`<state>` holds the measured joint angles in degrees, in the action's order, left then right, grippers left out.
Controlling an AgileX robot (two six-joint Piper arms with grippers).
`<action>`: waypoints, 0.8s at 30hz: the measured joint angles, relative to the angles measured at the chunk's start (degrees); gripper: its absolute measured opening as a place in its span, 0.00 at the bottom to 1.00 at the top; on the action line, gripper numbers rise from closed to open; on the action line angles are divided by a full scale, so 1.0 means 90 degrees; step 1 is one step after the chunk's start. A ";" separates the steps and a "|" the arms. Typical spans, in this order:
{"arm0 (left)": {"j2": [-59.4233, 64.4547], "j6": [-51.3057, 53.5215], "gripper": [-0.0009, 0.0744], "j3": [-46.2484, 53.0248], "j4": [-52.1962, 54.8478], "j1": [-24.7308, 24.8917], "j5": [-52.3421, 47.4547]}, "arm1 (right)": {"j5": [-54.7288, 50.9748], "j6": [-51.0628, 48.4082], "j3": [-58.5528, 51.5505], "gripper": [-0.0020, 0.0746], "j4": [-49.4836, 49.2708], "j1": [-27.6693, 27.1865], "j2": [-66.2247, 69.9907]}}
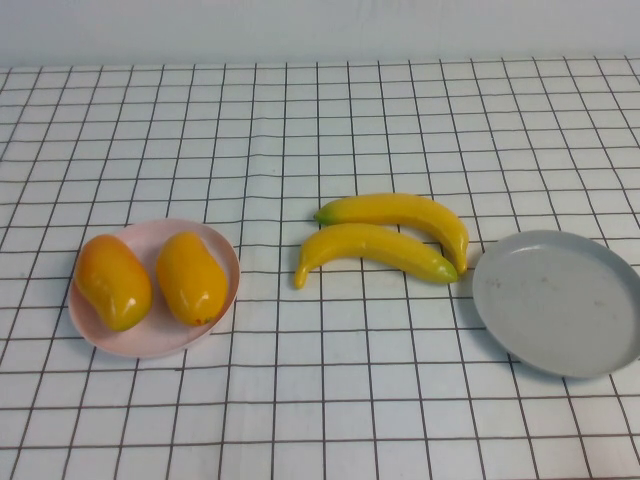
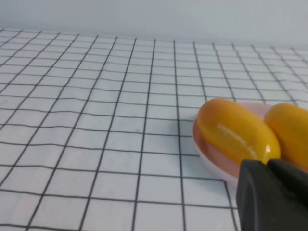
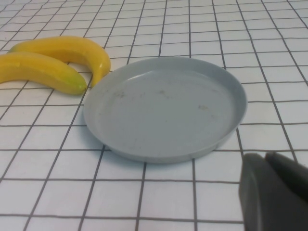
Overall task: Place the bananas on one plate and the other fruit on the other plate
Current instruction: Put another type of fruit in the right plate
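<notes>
Two yellow bananas (image 1: 385, 240) lie side by side on the checked cloth in the middle of the table, also seen in the right wrist view as bananas (image 3: 57, 60). The grey plate (image 1: 560, 300) sits bare to their right. Two orange-yellow fruits (image 1: 150, 278) rest on the pink plate (image 1: 215, 240) at the left. My left gripper (image 2: 267, 163) is shut and holds nothing, hovering just short of the pink plate (image 2: 214, 161) and its fruit (image 2: 236, 130). On the near side of the grey plate (image 3: 163, 108), my right gripper (image 3: 264, 156) is shut and holds nothing. Neither arm shows in the high view.
A white cloth with a black grid (image 1: 320, 400) covers the whole table, up to a pale wall at the back. Bare cloth lies in front of both plates and behind the bananas.
</notes>
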<state>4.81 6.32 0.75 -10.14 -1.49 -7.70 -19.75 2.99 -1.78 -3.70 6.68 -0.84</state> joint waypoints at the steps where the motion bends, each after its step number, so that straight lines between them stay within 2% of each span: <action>1: -0.0125 0.0000 0.01 0.0000 0.0150 -0.0127 -0.0215 | 0.0000 0.0000 0.0000 0.01 0.0000 0.0000 0.0000; 7: -0.0569 -0.0182 0.01 0.0044 0.0821 -0.0298 -0.0815 | 0.0000 0.0000 0.0000 0.01 0.0000 0.0000 0.0000; 14: -0.0578 -0.0241 0.01 0.0071 0.0960 -0.0254 -0.1362 | 0.0000 0.0000 0.0000 0.01 0.0000 0.0000 0.0000; 22: -0.0593 -0.0207 0.01 0.0074 0.1494 0.0618 -0.1528 | 0.0000 0.0000 0.0000 0.01 0.0000 0.0028 0.0000; 24: -0.0593 -0.0207 0.01 0.0074 0.1534 0.0698 -0.1528 | 0.0000 0.0000 0.0000 0.01 0.0000 0.0028 0.0000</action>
<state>-0.53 4.45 1.41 3.66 4.79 -21.45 -19.75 2.99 -1.78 -3.70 6.93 -0.84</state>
